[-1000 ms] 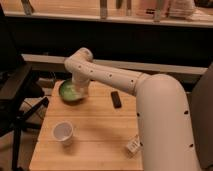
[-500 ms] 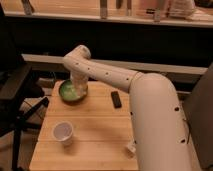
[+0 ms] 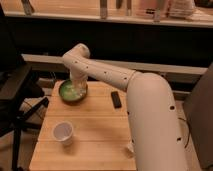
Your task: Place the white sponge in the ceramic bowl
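The claw (image 3: 76,85) points straight down into the round, green-glazed ceramic bowl (image 3: 63,94) at the far left of the pale wooden surface (image 3: 95,131). Whether it grips or has let go, I cannot tell. A small pale white sponge (image 3: 73,92) appears to lie inside the bowl, directly beneath the claw. The white arm reaches leftward, its wrist bent down.

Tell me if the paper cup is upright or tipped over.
Upright: the paper cup stands on the table with its open mouth facing up. The end effector is over the green bowl, away from the cup.
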You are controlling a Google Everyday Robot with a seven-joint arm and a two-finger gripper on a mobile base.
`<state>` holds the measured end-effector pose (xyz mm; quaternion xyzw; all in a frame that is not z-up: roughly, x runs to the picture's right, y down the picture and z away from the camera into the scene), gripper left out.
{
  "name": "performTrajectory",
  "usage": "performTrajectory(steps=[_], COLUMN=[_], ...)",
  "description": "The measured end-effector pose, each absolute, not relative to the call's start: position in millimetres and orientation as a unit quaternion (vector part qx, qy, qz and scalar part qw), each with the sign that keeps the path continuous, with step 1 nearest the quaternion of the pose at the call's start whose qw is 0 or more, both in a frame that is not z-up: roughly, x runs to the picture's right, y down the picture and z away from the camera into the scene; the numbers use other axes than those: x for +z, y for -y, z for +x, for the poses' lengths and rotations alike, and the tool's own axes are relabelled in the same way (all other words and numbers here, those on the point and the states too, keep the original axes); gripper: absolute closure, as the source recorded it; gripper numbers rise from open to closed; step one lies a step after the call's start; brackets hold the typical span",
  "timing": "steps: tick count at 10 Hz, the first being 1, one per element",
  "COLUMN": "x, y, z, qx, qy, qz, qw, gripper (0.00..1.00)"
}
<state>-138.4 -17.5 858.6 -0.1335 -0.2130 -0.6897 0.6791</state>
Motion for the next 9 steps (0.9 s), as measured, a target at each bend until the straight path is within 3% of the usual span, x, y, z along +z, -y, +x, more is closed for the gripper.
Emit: performTrajectory(steps=[4,9], x=[862.8,863.4], y=[21.7,21.1], z=[-138.1,-140.3], qx=[-0.694,-0.698], qy=[0.212,0.212], qz=[-0.132,-0.131], qw=[0.676,0.672], gripper=[0.23,0.2])
